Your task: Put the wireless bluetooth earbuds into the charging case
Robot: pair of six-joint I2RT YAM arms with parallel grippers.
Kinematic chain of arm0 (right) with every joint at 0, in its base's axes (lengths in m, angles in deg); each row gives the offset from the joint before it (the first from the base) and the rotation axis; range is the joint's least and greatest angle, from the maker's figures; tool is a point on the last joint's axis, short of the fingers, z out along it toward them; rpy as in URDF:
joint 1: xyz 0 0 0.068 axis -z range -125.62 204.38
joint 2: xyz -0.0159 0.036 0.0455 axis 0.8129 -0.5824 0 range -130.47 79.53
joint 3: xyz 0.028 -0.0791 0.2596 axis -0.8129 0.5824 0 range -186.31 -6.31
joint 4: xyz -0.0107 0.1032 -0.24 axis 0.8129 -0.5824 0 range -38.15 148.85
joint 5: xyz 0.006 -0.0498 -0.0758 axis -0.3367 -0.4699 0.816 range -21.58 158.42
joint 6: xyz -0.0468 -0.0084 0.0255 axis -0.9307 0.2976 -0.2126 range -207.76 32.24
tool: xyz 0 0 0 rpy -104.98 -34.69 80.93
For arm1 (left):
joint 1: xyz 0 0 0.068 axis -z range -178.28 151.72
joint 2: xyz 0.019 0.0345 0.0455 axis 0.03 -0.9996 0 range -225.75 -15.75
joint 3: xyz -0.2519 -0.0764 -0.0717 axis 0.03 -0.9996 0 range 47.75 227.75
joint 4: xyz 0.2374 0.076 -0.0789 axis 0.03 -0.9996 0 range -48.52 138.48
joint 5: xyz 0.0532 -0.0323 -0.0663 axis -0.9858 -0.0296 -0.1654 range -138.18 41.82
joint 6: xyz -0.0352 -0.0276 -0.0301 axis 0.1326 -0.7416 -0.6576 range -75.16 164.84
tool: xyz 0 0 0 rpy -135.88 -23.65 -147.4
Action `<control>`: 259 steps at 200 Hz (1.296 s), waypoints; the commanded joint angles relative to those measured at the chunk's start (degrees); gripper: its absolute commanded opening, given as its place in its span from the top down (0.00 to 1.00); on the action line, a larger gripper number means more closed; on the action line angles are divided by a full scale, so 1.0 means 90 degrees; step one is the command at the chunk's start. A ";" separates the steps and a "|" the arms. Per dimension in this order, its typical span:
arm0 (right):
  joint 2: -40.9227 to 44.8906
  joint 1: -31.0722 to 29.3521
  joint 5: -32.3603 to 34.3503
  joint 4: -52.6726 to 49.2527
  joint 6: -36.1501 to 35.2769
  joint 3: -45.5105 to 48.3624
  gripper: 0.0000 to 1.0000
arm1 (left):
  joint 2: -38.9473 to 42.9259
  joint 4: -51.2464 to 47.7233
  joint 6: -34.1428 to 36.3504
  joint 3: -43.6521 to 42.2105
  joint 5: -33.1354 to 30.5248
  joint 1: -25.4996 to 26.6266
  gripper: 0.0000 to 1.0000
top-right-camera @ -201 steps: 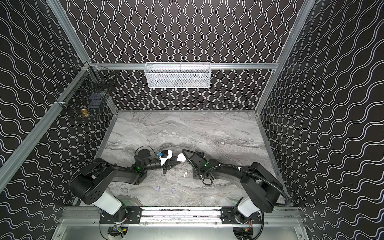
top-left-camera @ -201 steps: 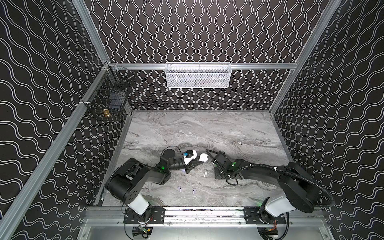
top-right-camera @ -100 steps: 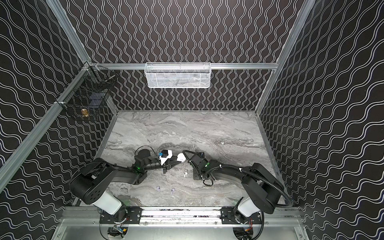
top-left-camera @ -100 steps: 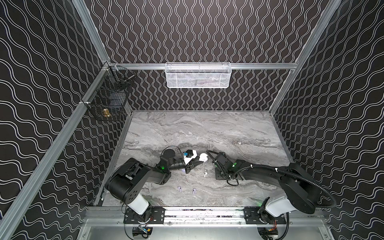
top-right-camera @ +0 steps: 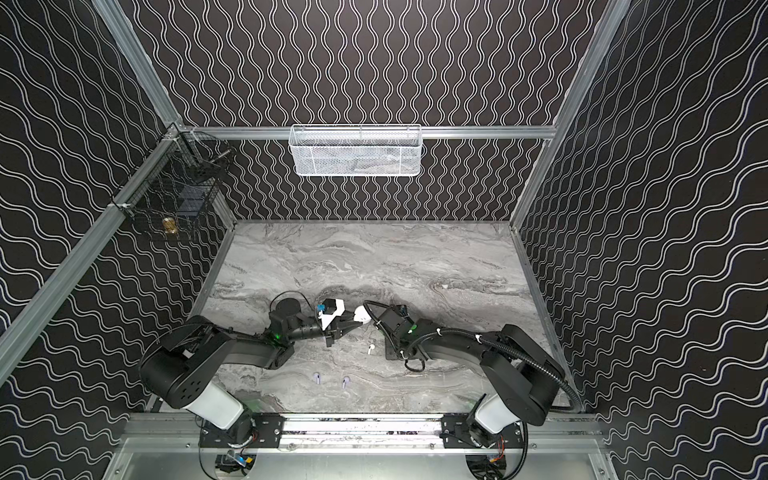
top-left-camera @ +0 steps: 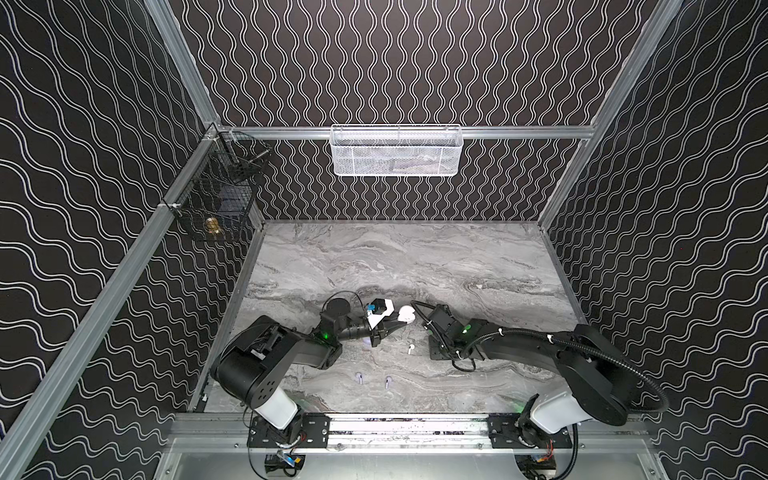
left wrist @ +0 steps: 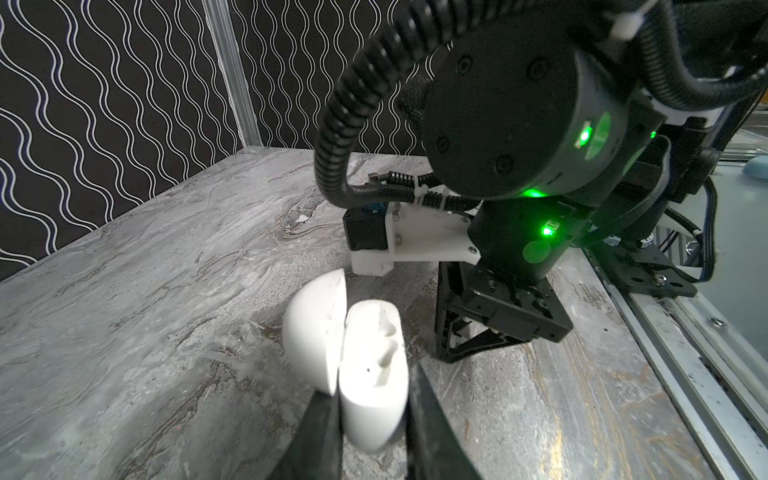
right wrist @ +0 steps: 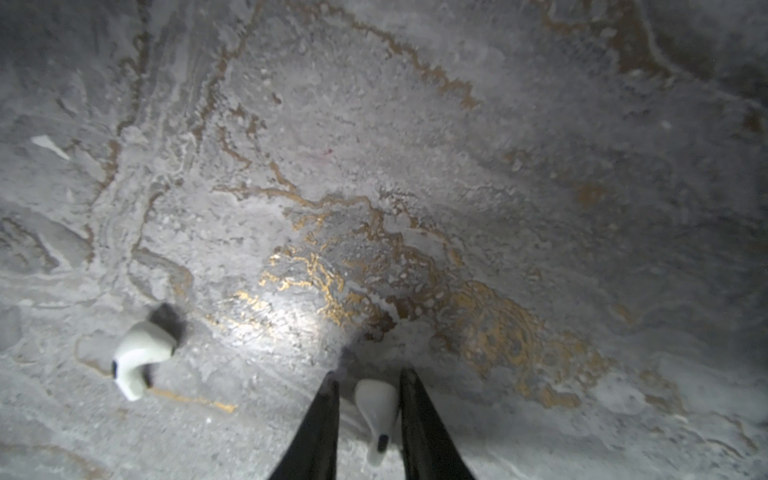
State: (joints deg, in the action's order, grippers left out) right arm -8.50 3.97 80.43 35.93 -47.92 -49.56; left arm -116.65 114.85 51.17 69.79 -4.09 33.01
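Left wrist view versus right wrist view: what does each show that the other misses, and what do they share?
Only the left wrist view: the white charging case, lid open, clamped between the left fingers, plus the right arm's wrist with green lights and the patterned wall. Only the right wrist view: a white earbud lying between the right fingers, and a second white earbud loose beside them. Both: the marble tabletop and the right fingers, which the left wrist view sees from outside, earbud hidden.
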 commanded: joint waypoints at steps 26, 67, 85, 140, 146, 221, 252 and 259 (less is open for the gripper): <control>-0.0105 -0.0043 0.0179 -0.0154 0.0032 -0.0066 0.73 | -0.0010 0.0210 0.0008 0.0014 0.0022 -0.0011 0.86; -0.0122 -0.0043 0.0184 -0.0217 -0.0011 -0.0100 0.75 | -0.0024 0.0209 0.0002 0.0016 0.0010 -0.0010 0.86; -0.0066 -0.0052 0.0169 -0.0212 -0.0007 -0.0064 0.73 | -0.0019 0.0214 -0.0010 0.0022 0.0011 -0.0016 0.86; 0.0113 -0.0087 0.0082 -0.0205 -0.0041 0.0020 0.70 | -0.0042 0.0214 -0.0015 0.0033 0.0010 -0.0014 0.86; 0.0115 -0.0092 0.0082 -0.0208 -0.0041 0.0020 0.70 | -0.0048 0.0214 -0.0017 0.0032 0.0011 -0.0014 0.85; -0.0004 -0.0111 0.0083 -0.0237 -0.0100 -0.0038 0.72 | -0.0039 0.0213 -0.0024 0.0022 -0.0002 -0.0010 0.85; 0.0001 -0.0121 0.0072 -0.0245 -0.0124 -0.0010 0.73 | -0.0035 0.0212 -0.0020 0.0022 -0.0002 -0.0011 0.85; -0.0004 -0.0121 0.0083 -0.0228 -0.0138 -0.0002 0.73 | -0.0038 0.0210 -0.0019 0.0028 0.0005 -0.0011 0.85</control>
State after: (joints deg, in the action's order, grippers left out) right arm -8.35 3.03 81.17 35.03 -49.04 -49.51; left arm -116.76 114.85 51.17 69.79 -4.11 33.01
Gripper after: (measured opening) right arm 0.270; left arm 0.238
